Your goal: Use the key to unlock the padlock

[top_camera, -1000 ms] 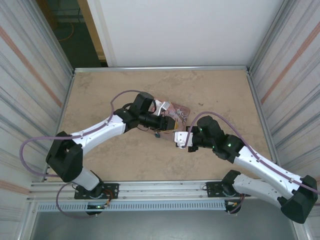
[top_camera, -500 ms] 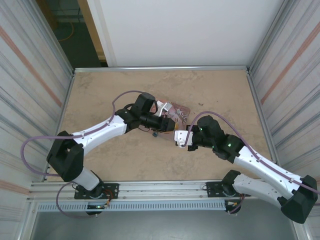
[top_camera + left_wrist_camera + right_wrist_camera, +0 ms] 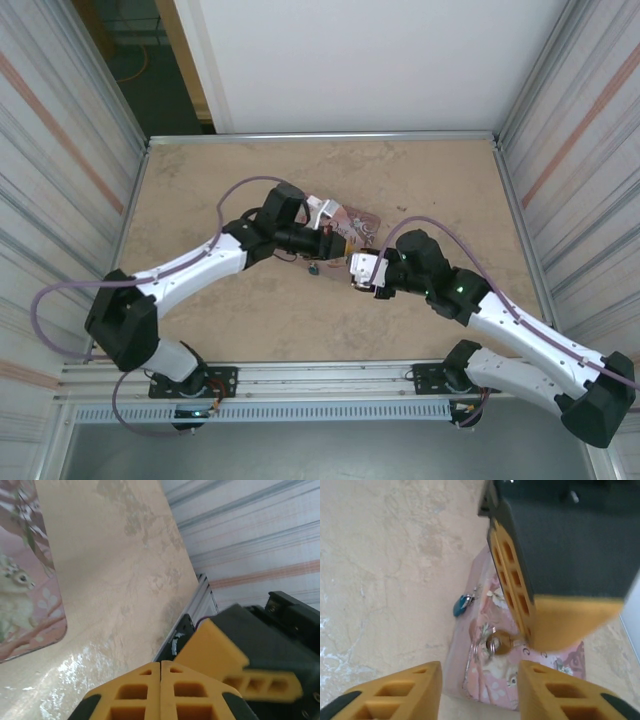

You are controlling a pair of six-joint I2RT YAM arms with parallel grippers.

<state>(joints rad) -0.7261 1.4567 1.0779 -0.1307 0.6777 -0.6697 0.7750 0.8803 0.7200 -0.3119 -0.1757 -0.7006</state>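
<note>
The padlock (image 3: pixel 313 268) hangs from the clasp on the pink tin's side; in the right wrist view it is a small bluish body with a silvery shackle (image 3: pixel 461 605). My left gripper (image 3: pixel 340 245) hangs over the tin's near edge, jaws shut (image 3: pixel 161 666). In the right wrist view a small brassy key (image 3: pixel 501 643) with a silver ring pokes from the left gripper's fingertips (image 3: pixel 536 639), above the tin (image 3: pixel 520 685). My right gripper (image 3: pixel 356 272) faces it from close by, jaws open (image 3: pixel 480 690) and empty.
The two grippers are nearly tip to tip at the table's middle; a right fingertip (image 3: pixel 215 647) shows just beyond the left jaws. Metal rails (image 3: pixel 320 136) and ribbed walls enclose the table. Bare tabletop (image 3: pixel 200 190) lies on the left.
My left jaws have closed and my right jaws, shut a second ago, have opened. The right gripper has edged up toward the left one.
</note>
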